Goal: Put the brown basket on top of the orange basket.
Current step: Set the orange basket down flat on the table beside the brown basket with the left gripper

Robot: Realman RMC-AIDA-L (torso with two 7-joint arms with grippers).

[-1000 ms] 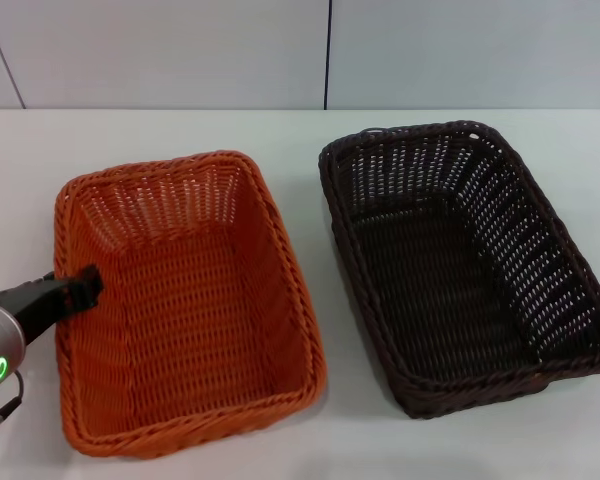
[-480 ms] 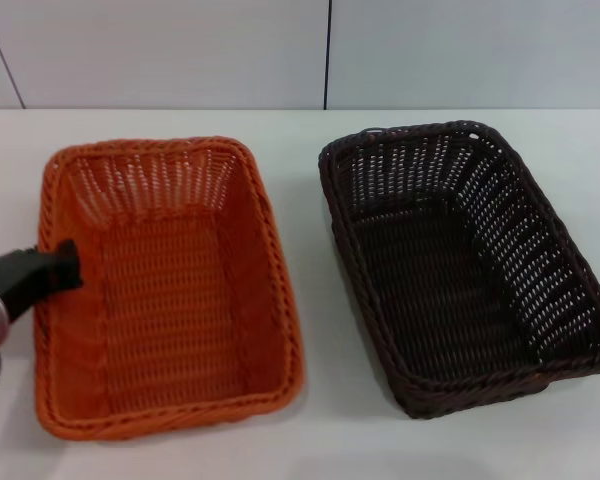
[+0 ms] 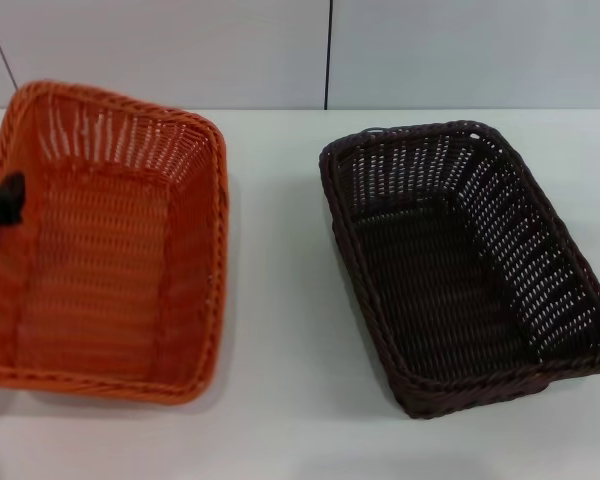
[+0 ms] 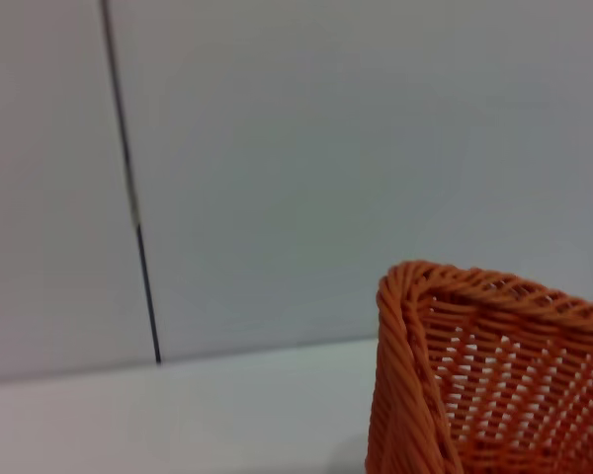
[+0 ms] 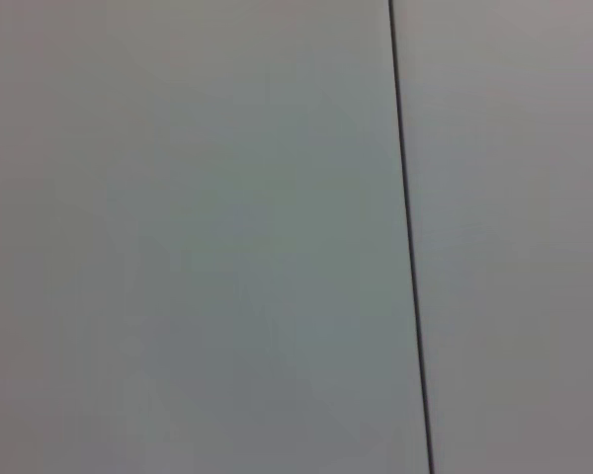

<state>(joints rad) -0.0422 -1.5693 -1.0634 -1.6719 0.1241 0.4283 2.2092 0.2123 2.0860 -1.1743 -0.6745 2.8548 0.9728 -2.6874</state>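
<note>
The orange basket [image 3: 110, 260] is at the left in the head view, raised and tilted, its left side running off the picture. My left gripper [image 3: 0, 200] shows only as a black finger at the basket's left rim, shut on it. A corner of the orange basket [image 4: 504, 385] also fills the lower part of the left wrist view. The brown basket [image 3: 460, 270] rests flat on the white table [image 3: 280, 300] at the right, apart from the orange one. The right gripper shows in no view; its wrist camera sees only wall.
A pale wall with a dark vertical seam [image 3: 329, 55] stands behind the table. A strip of bare tabletop lies between the two baskets and along the front edge.
The orange basket has travelled left and upward with my left gripper, tilting as it went. The brown basket has stayed where it was.
</note>
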